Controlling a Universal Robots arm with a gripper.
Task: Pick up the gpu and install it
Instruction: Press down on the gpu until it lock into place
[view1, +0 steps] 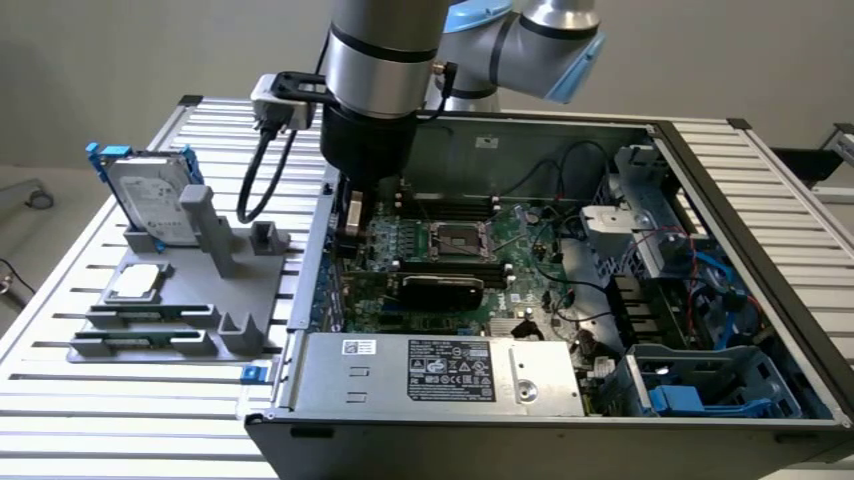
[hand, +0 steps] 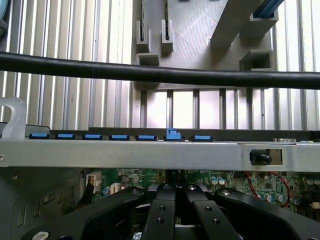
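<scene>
The claw (hand: 176, 197) was closed and empty above the motherboard (view1: 461, 255) inside the computer case (view1: 747, 300). The gpu (view1: 438, 290) already sat in the motherboard.

- Your arm (view1: 387, 80) hangs over the open computer case (view1: 747, 200); its rear wall (hand: 150, 152) sits close at 9 o'clock.
- The power supply (view1: 441, 370) blocks 6 o'clock.
- The drive cage (view1: 641, 215) and cables crowd 3 o'clock.

Slatted metal table (view1: 787, 210) with open computer case (view1: 747, 425) and grey holder (view1: 174, 300).
</scene>
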